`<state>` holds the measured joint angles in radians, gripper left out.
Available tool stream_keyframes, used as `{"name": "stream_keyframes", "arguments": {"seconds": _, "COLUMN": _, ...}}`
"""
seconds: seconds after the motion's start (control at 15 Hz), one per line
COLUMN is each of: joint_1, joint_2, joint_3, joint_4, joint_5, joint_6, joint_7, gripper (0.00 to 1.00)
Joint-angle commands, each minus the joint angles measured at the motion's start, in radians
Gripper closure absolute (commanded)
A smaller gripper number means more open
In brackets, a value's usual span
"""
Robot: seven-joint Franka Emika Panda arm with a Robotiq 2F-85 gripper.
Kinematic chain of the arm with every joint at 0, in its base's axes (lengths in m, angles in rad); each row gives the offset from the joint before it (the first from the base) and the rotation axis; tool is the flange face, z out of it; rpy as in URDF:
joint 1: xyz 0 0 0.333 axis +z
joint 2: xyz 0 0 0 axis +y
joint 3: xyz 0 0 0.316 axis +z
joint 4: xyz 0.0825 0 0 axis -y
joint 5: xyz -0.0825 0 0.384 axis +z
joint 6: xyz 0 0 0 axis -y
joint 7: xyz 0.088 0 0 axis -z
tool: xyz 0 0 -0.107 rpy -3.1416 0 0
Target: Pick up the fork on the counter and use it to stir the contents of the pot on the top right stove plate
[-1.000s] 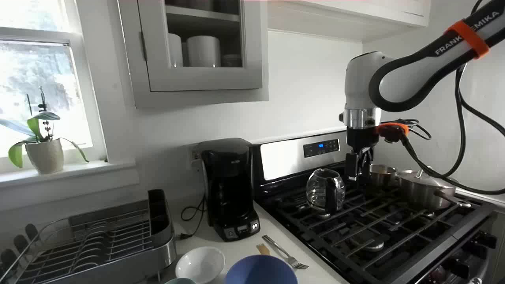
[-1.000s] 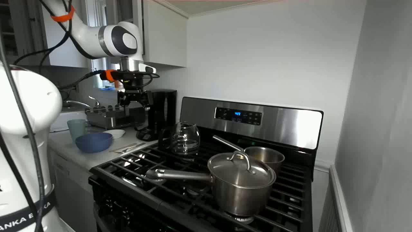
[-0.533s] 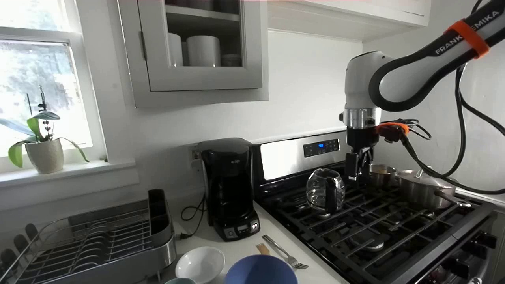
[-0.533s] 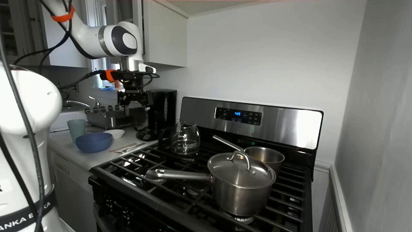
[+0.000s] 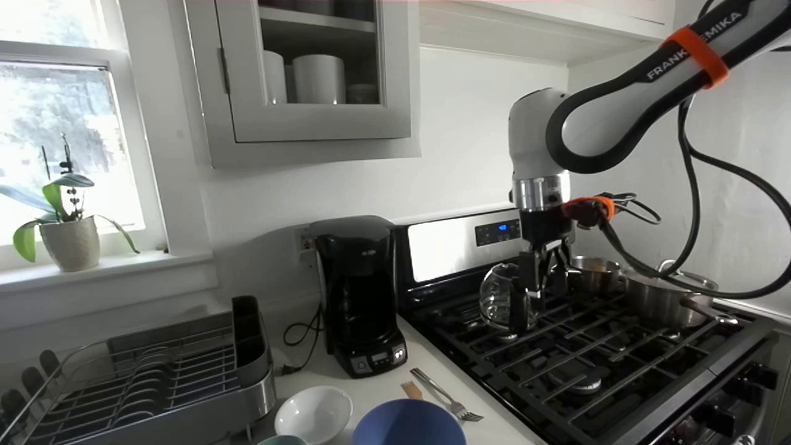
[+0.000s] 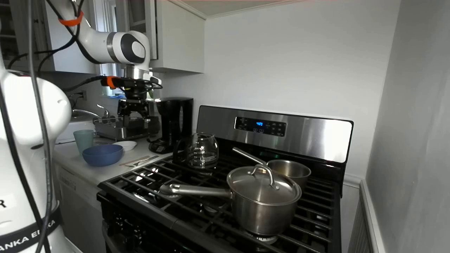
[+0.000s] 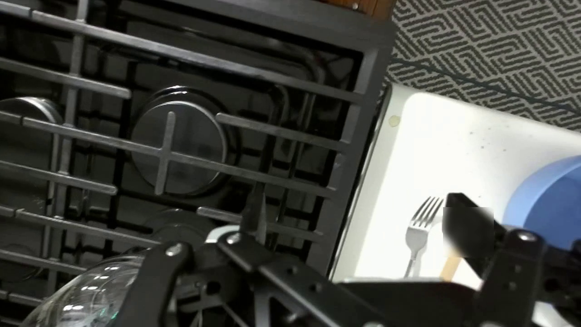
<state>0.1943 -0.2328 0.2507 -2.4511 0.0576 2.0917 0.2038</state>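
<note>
Counter (image 7: 435,145): fork (image 7: 416,237) parallels stove edge (image 7: 353,156), tines (image 7: 426,211) frontward.

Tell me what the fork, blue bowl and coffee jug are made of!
Fork: smooth metal, probably steel: it's silvery gray with a light sheen.
Blue bowl: maybe plastic or ceramic, fairly matte; its plain color leaves that open.
Coffee jug: most likely clear, glossy glass; you can see through it, and it glints.
</note>
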Motion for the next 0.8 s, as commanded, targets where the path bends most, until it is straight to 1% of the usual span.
{"name": "stream_keyframes", "arguments": {"seconds": 0.0, "joint_1": 0.031, "joint_2": 0.207, "joint_3": 0.052, "joint_4": 0.173, "joint_5": 0.031, "joint_6": -0.058, "joint_7": 0.179, "gripper": 0.00}}
{"name": "stream_keyframes", "arguments": {"seconds": 0.13, "joint_1": 0.047, "joint_2": 0.304, "joint_3": 0.061, "joint_4": 0.244, "joint_5": 0.017, "joint_6": -0.025, "joint_7": 0.256, "gripper": 0.00}}
{"name": "stream_keyframes", "arguments": {"seconds": 0.2, "joint_1": 0.055, "joint_2": 0.346, "joint_3": 0.058, "joint_4": 0.274, "joint_5": 0.017, "joint_6": 0.021, "joint_7": 0.277, "gripper": 0.00}}
{"name": "stream_keyframes", "arguments": {"seconds": 0.27, "joint_1": 0.064, "joint_2": 0.392, "joint_3": 0.052, "joint_4": 0.311, "joint_5": 0.025, "joint_6": 0.028, "joint_7": 0.274, "gripper": 0.00}}
{"name": "stream_keyframes", "arguments": {"seconds": 0.47, "joint_1": 0.087, "joint_2": 0.513, "joint_3": 0.028, "joint_4": 0.402, "joint_5": -0.007, "joint_6": 0.101, "joint_7": 0.282, "gripper": 0.00}}
{"name": "stream_keyframes", "arguments": {"seconds": 0.53, "joint_1": 0.092, "joint_2": 0.548, "joint_3": 0.022, "joint_4": 0.430, "joint_5": 0.006, "joint_6": 0.105, "joint_7": 0.267, "gripper": 0.00}}
{"name": "stream_keyframes", "arguments": {"seconds": 0.73, "joint_1": 0.112, "joint_2": 0.639, "joint_3": -0.006, "joint_4": 0.486, "joint_5": -0.005, "joint_6": 0.123, "joint_7": 0.259, "gripper": 0.00}}
